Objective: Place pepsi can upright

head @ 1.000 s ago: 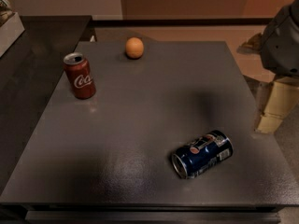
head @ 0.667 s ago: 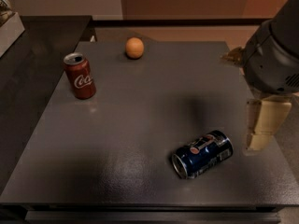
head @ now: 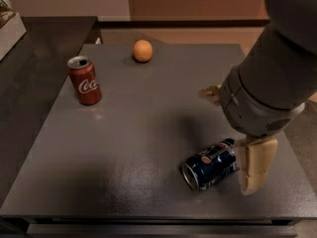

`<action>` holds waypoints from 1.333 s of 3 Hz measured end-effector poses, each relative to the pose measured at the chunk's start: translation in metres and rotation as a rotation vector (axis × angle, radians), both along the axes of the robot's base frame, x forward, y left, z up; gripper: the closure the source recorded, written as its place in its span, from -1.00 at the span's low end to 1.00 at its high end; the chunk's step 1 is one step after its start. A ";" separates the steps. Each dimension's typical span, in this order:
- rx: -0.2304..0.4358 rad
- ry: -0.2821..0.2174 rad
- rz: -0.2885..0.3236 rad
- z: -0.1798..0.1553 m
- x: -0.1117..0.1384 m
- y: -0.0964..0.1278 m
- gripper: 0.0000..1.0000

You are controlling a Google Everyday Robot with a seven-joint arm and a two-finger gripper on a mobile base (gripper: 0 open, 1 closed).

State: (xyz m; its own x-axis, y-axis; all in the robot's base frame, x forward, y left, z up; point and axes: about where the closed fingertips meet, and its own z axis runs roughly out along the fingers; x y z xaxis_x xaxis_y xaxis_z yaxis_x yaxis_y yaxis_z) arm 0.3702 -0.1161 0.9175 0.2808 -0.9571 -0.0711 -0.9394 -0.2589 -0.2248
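Note:
The pepsi can (head: 210, 163) is dark blue with a round logo and lies on its side near the front right of the grey table (head: 148, 133), its silver top facing front-left. My gripper (head: 253, 166) hangs from the large grey arm (head: 270, 83) and sits right beside the can's far right end, low over the table. The arm hides part of the gripper.
A red Coca-Cola can (head: 85, 81) stands upright at the back left of the table. An orange (head: 142, 50) lies at the back centre. A dark counter (head: 29, 58) adjoins the table on the left.
The arm has swung in from the right and come down, bringing my gripper leftward to the pepsi can's right end. The cans and the orange have not moved.

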 end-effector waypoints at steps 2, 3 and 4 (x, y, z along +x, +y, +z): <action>-0.083 0.065 0.092 -0.037 -0.004 0.013 -1.00; -0.100 0.094 0.119 -0.051 -0.009 0.017 -1.00; -0.105 0.118 0.135 -0.060 -0.013 0.019 -1.00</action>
State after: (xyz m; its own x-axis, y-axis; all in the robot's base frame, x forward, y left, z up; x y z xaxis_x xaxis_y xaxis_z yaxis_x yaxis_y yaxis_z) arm 0.3572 -0.0969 0.8571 0.4029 -0.9152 -0.0128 -0.9127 -0.4007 -0.0808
